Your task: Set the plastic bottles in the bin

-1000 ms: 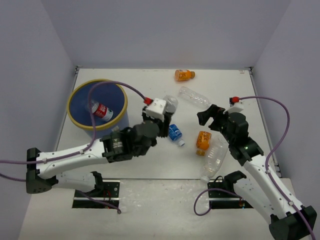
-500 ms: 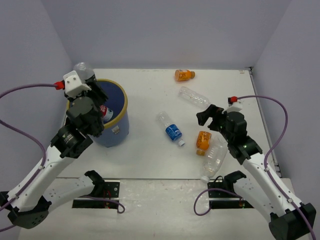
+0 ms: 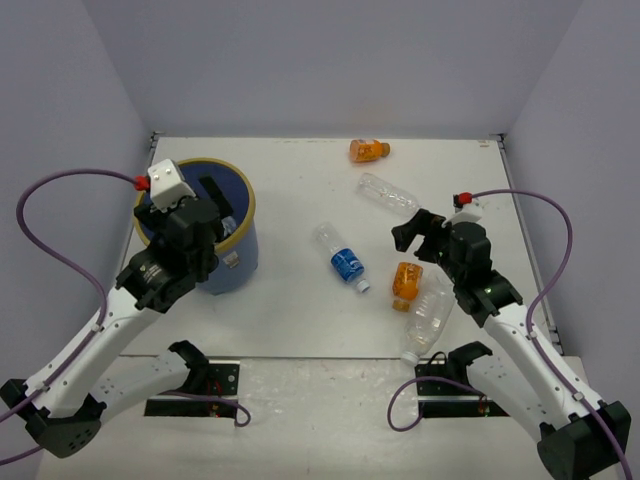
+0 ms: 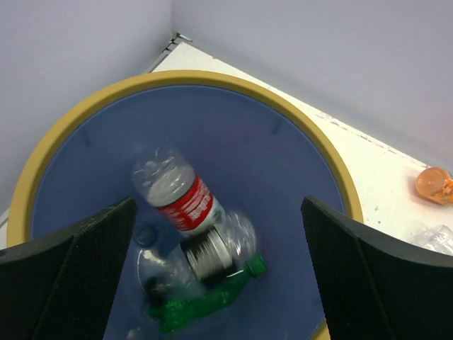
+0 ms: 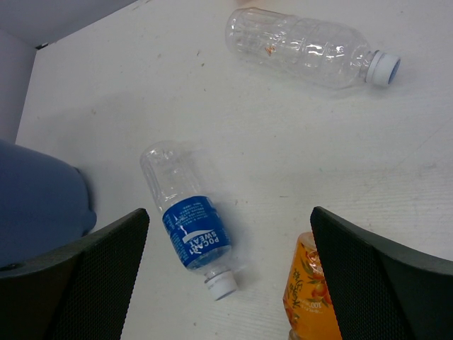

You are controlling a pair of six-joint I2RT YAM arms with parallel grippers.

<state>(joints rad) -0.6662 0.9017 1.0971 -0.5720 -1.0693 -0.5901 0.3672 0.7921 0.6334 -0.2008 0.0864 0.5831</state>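
Left gripper (image 4: 218,212): spread wide, empty, above the bin (image 3: 246,203) at the left edge. Right gripper (image 5: 230,212): wide open, empty, right of the blue-label bottle (image 3: 346,262) mid-worktop. Several bottles (image 4: 185,205) lie binned. Five remain, from centre to right and far edges. Open room lies between.
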